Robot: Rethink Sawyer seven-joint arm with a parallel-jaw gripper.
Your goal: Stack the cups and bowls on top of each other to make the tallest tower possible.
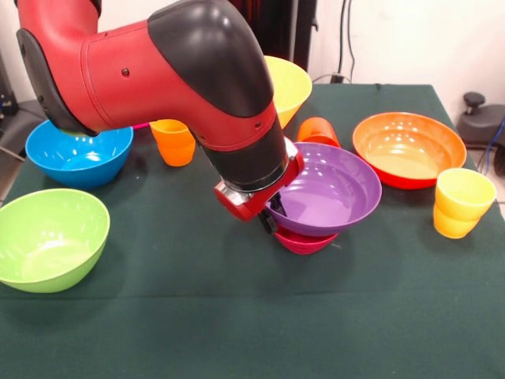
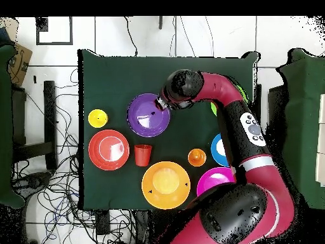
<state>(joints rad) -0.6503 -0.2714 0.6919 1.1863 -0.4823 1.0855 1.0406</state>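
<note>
My gripper [image 1: 270, 215] is at the near-left rim of the wide purple bowl [image 1: 331, 189] and looks shut on that rim. The purple bowl sits tilted on the small magenta-red bowl [image 1: 304, 242], a two-piece tower at mid-table. From overhead the gripper [image 2: 163, 105] is at the purple bowl's [image 2: 147, 115] edge and the small bowl is hidden under it. The red-orange cup [image 1: 318, 130] lies on its side just behind the purple bowl. The ribbed orange cup [image 1: 173, 142] and the ribbed yellow cup [image 1: 461, 201] stand apart.
The blue bowl [image 1: 79, 154] and green bowl [image 1: 47, 237] are at the left, and the orange-red bowl [image 1: 409, 146] is at the right. The yellow bowl [image 1: 288, 83] is partly behind the arm. The pink bowl [image 2: 212, 181] shows overhead. All are on the green-covered table [image 1: 197, 316].
</note>
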